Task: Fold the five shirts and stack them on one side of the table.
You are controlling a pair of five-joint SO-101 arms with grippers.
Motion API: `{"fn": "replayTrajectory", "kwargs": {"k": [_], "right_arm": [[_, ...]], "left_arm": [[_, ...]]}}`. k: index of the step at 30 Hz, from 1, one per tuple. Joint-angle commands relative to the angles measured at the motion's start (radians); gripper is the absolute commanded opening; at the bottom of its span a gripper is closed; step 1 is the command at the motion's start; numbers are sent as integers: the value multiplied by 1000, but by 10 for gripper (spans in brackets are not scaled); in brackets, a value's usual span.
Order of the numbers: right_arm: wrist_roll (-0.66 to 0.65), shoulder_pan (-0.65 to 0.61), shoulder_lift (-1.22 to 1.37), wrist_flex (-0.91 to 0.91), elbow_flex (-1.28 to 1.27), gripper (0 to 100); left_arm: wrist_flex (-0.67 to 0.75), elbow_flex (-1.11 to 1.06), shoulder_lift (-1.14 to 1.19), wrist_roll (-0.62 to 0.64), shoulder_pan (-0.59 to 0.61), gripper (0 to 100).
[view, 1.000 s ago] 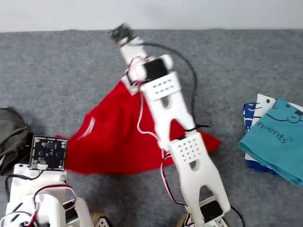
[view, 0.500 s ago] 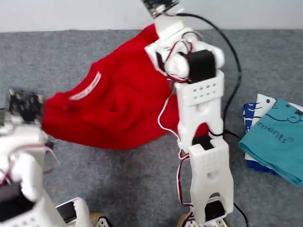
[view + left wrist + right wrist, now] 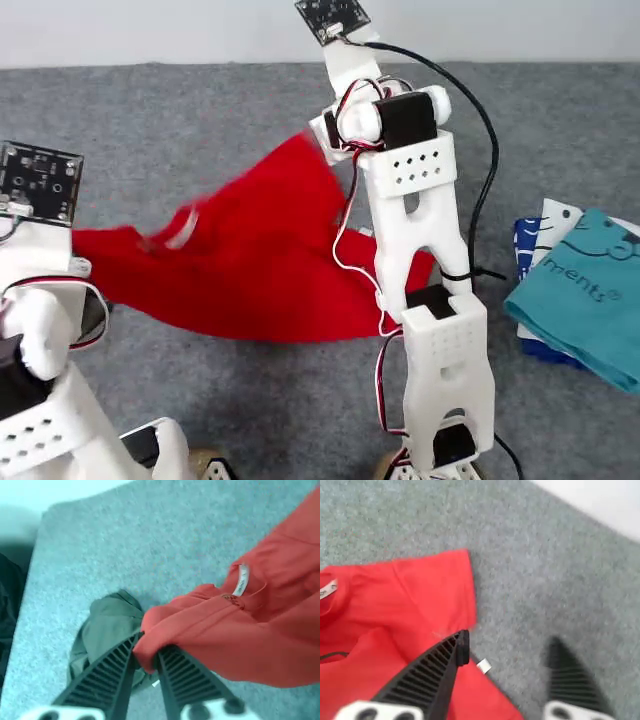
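Between the shut black fingers of the left pincer (image 3: pixel 148 650), a bunched fold of the soft red cotton shirt (image 3: pixel 240 635) is clamped tight. A small white neck label (image 3: pixel 242 580) is seen on the collar just beyond the grip. Directly below this pincer a crumpled olive-green garment (image 3: pixel 105 630) is seen lying on the grey felt-like table cover (image 3: pixel 150 540).

From the left pincer the red cloth is drawn out across the cover towards the right pincer (image 3: pixel 509 645), so that a broad red sheet is spread between the two arms in the high view. How much of it rests on the cover cannot be told.

The right pincer is held wide apart and nothing is gripped in it. One ribbed finger (image 3: pixel 440 667) is placed over a hemmed corner of the red cloth, while the other finger (image 3: pixel 567 675) is set over bare grey cover, just beside the cloth's edge.

Well beyond the right pincer, on the side away from the left one, a folded teal shirt (image 3: pixel 585 290) is laid on top of a pile of folded white and blue cloth (image 3: pixel 527 260).
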State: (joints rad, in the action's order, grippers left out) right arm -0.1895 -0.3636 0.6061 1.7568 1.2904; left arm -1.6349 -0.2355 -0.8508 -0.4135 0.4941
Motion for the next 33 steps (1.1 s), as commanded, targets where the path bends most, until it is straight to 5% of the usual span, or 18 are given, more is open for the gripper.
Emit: {"fn": "replayTrajectory", "kwargs": {"k": [1,13,21,28,33], "right_arm": [[12,-47,-124,39,-84,279],[60,-312,-39,-54,-379,35],[112,-390,113,-179,-379,23],[51,-401,177,48,-388,20],[61,-318,56,42,-503,9]], "left_arm": [[-2,-30,2,-5,5,13],[2,-128,2,-5,6,14],[-3,-162,0,-5,8,14],[-3,-168,0,-5,9,14],[3,-168,0,-5,9,14]]}}
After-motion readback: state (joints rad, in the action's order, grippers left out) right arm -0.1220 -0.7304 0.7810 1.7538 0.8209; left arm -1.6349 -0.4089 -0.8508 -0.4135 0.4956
